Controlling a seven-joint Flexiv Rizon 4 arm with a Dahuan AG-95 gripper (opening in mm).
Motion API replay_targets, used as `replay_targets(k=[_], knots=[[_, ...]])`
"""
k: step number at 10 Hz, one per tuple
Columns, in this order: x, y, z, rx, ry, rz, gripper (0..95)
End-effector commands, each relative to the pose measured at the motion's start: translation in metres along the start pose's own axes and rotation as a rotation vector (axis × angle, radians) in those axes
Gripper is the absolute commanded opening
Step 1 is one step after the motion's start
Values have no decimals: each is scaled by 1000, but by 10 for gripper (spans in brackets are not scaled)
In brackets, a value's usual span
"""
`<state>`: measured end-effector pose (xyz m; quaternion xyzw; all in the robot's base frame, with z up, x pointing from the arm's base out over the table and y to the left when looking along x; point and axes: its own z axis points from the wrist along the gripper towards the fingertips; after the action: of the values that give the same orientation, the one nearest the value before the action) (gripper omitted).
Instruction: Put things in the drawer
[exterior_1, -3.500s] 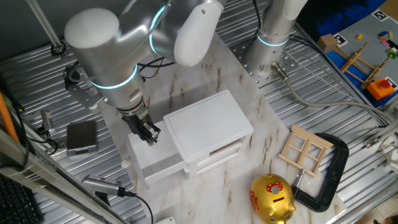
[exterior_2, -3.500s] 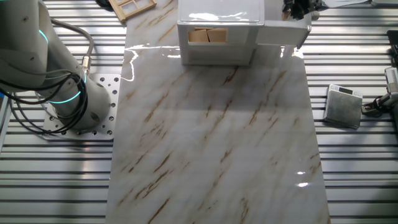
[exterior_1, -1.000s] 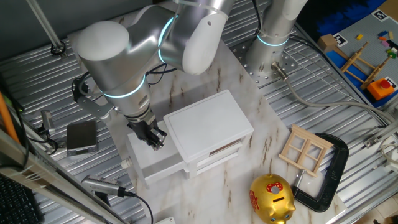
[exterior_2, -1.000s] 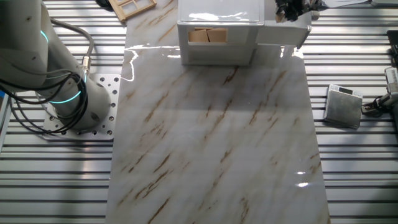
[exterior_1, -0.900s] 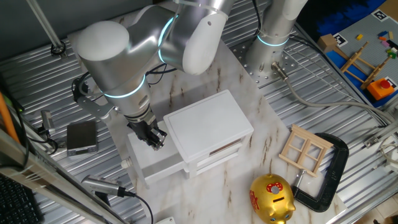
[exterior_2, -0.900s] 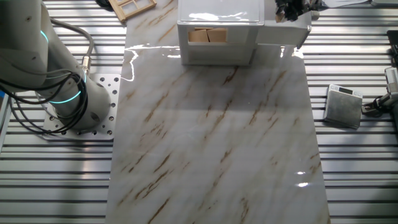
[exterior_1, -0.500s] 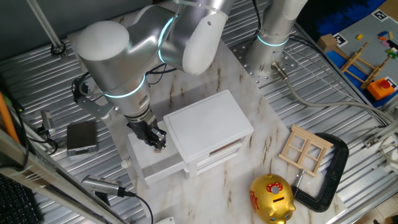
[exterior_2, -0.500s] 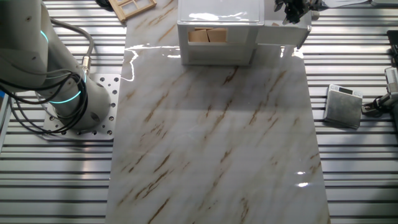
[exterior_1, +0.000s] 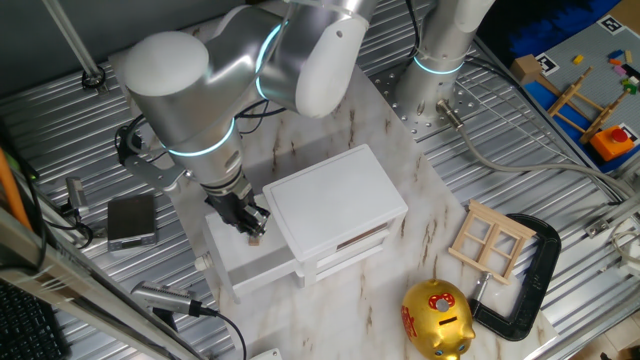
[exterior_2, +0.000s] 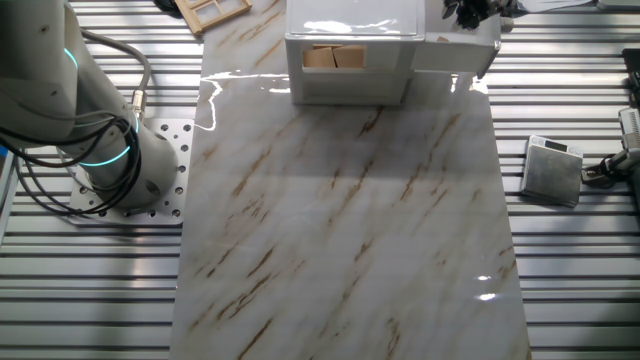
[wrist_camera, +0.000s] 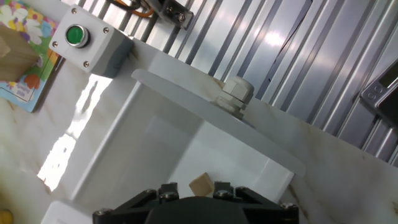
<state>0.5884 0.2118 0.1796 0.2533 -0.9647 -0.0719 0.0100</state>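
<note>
Hand view shows the small brown block (wrist_camera: 201, 184) lying inside the open white drawer (wrist_camera: 168, 149), just before the gripper (wrist_camera: 194, 194). The knob (wrist_camera: 235, 94) is on the drawer front. The fingers are partly spread.
</note>
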Motion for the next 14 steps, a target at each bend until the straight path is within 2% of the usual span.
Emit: replay_targets(k=[1, 3, 6, 8, 9, 10, 11, 12, 14], knots=[[2, 3, -7, 9, 13, -4, 0], [7, 0, -21, 7, 22, -20, 0], [19, -17, -44, -9, 42, -67, 0], [32, -31, -61, -21, 62, -107, 0], [36, -35, -65, -22, 66, -117, 0], [47, -43, -76, -20, 76, -140, 0], [49, -45, -78, -19, 79, -145, 0], [59, -51, -86, -11, 99, -162, 0], [63, -53, -89, -9, 116, -182, 0]])
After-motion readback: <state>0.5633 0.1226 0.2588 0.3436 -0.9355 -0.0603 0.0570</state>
